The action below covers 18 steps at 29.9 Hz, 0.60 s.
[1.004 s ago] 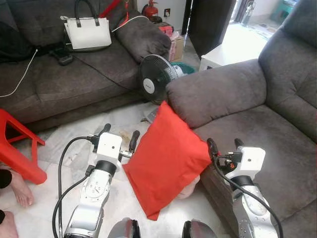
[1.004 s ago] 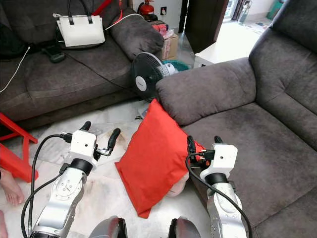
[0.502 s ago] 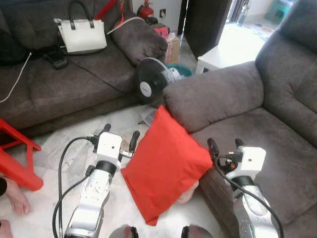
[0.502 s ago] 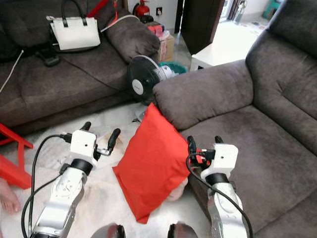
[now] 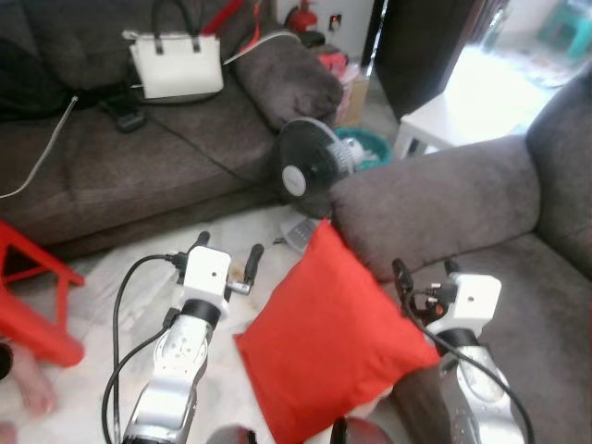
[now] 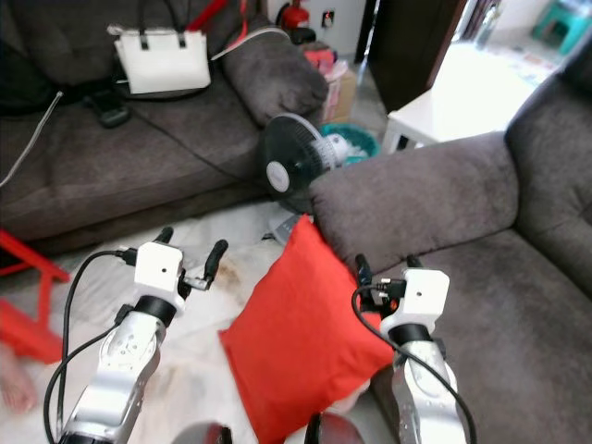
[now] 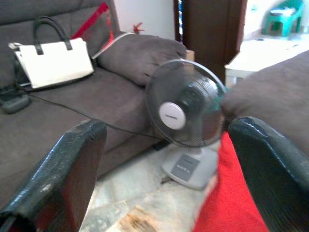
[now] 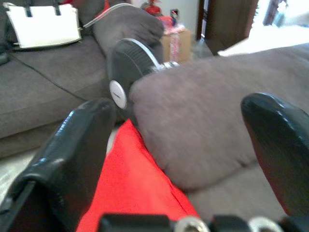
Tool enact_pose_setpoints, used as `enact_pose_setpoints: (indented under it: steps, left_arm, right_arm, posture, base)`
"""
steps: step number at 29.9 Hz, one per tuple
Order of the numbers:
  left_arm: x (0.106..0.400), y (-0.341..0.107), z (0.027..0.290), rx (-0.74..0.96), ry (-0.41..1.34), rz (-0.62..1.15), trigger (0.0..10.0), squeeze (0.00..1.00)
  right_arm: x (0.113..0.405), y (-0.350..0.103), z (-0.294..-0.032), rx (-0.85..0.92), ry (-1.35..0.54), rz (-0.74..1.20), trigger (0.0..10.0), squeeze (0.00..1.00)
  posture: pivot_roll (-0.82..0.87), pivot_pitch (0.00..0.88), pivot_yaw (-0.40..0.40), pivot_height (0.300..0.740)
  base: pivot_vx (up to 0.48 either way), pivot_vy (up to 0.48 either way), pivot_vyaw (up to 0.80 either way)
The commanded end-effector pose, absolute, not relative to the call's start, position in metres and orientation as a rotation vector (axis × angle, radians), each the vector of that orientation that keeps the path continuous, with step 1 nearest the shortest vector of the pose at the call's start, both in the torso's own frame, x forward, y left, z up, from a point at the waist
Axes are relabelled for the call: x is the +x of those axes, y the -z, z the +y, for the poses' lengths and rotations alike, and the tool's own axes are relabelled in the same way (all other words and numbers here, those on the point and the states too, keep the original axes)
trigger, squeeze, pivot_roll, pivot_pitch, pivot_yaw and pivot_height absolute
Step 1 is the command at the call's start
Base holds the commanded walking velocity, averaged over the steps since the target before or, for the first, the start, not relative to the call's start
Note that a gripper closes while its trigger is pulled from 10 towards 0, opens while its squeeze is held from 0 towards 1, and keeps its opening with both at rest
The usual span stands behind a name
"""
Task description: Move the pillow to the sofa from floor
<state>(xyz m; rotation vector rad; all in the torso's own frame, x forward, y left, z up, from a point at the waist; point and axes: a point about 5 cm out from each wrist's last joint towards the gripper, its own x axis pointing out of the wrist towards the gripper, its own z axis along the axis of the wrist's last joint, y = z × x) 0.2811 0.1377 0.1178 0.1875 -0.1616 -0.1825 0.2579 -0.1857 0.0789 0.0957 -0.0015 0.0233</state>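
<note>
A red pillow (image 5: 333,342) stands on edge on the floor, leaning against the front of the grey sofa (image 5: 546,277) below its armrest (image 5: 435,199). My left gripper (image 5: 227,248) is open just left of the pillow's upper edge, with nothing between its fingers. On the other side my right gripper (image 5: 425,270) is open at the pillow's right corner, over the front edge of the seat. The pillow also shows between the left wrist's fingers (image 7: 72,164) and, as a red pillow (image 8: 130,188) under the armrest (image 8: 207,121), in the right wrist view.
A black standing fan (image 5: 305,171) sits on the floor behind the pillow. A second grey sofa (image 5: 111,166) at the left carries a white handbag (image 5: 176,65) and cables. A red stool (image 5: 32,296) and a person's foot (image 5: 37,384) are at the lower left; a white table (image 5: 453,116) is behind the armrest.
The whole picture has shifted down and to the right, so the camera has moved. Both grippers stay open on either side of the pillow, which still leans on the sofa.
</note>
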Motion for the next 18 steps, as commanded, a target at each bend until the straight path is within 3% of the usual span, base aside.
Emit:
enact_pose_setpoints:
  steps: [1,18]
  left_arm:
    - [0.28,-0.1144,0.1435,0.189,0.171,-0.144,10.0,0.0]
    - [0.277,-0.11,0.1388,0.187,0.217,-0.131,10.0,0.0]
  right_arm:
    - [0.2583,-0.078,-0.1811,0.113,-0.033,0.008,10.0,0.0]
    - [0.261,-0.0759,-0.1816,0.11,-0.033,0.024,10.0,0.0]
  posture:
    - [0.14,0.078,-0.024,0.665]
    - [0.14,0.075,-0.024,0.665]
  base:
    - [0.319,0.0,0.0]
    - [0.0,0.0,-0.71]
